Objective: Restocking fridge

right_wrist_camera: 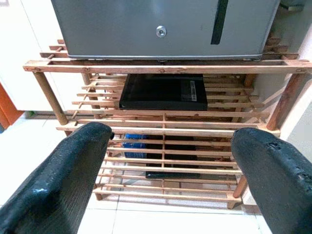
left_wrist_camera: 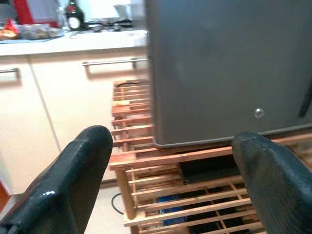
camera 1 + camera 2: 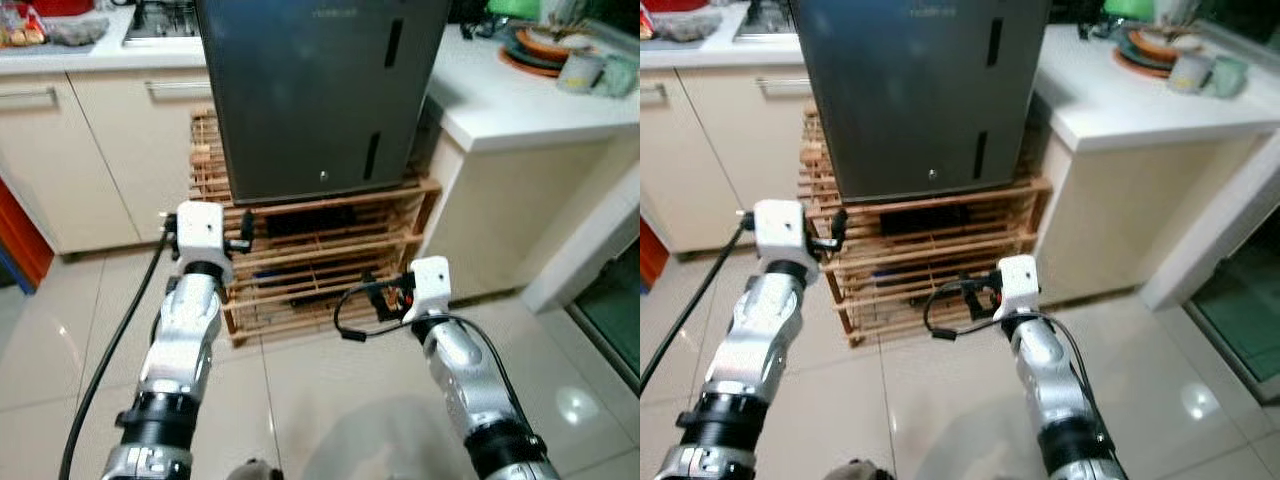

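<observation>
- Fridge (image 3: 315, 95): grey, door shut, sits on wooden slat rack (image 3: 320, 255) btwn cabinets & white counter (image 3: 520, 100).
- L gripper (image 2: 170, 180): fingers spread wide, empty, facing fridge's lower left corner.
- R gripper (image 1: 168, 180): fingers apart, empty, facing rack shelves; black flat box (image 1: 163, 91) on upper shelf.

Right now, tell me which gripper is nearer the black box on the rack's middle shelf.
Right. The right gripper hangs just below-right of the black box; the left gripper sits off its left end.

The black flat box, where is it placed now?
The black flat box lies on the upper shelf of the wooden rack, directly under the grey fridge, ahead of the open right gripper.
</observation>
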`<state>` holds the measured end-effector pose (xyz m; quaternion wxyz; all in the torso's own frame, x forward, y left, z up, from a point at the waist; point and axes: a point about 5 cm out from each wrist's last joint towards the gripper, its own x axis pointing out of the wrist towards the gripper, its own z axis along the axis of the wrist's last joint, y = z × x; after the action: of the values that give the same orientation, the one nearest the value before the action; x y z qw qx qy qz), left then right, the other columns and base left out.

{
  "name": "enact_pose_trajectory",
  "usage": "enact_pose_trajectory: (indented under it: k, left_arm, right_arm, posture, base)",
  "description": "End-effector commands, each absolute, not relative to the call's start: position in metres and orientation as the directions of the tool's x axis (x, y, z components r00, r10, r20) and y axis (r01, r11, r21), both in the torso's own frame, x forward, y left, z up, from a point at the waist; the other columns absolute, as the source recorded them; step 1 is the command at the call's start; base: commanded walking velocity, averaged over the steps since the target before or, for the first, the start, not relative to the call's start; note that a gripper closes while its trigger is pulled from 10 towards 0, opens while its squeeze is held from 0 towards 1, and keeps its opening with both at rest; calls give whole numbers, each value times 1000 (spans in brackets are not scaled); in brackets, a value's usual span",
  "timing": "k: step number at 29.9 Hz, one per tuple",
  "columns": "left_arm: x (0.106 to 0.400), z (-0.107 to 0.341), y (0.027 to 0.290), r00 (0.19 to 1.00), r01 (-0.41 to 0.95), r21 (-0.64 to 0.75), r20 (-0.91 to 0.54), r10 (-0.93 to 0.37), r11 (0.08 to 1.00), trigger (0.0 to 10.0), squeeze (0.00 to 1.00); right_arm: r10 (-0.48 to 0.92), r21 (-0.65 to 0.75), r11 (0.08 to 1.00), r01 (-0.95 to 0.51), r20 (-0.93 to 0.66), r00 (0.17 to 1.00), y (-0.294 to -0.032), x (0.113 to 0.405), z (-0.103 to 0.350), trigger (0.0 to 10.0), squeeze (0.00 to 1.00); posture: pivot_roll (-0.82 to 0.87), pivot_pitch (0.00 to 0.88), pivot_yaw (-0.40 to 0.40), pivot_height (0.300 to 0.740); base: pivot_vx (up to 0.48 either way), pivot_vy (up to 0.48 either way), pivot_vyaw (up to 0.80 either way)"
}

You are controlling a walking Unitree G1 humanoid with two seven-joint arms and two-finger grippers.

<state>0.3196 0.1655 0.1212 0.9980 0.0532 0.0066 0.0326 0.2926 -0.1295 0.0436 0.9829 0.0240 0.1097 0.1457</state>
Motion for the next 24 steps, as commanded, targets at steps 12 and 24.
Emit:
enact_pose_trajectory:
  k: [12, 24]
  left_arm:
    - [321, 120, 155, 998, -46, 104, -35, 50, 994, 10000, 0]
    - [326, 119, 155, 998, -47, 111, -26, 50, 993, 10000, 0]
  right_arm:
    - [245, 58, 969, -239, -172, 954, -145, 289, 51, 10000, 0]
    - [85, 41, 996, -81, -106, 991, -173, 298, 69, 10000, 0]
  posture:
    - [-25, 0, 6, 740]
    - [-31, 0, -32, 740]
  base:
    - [259, 405, 0]
    - [278, 392, 0]
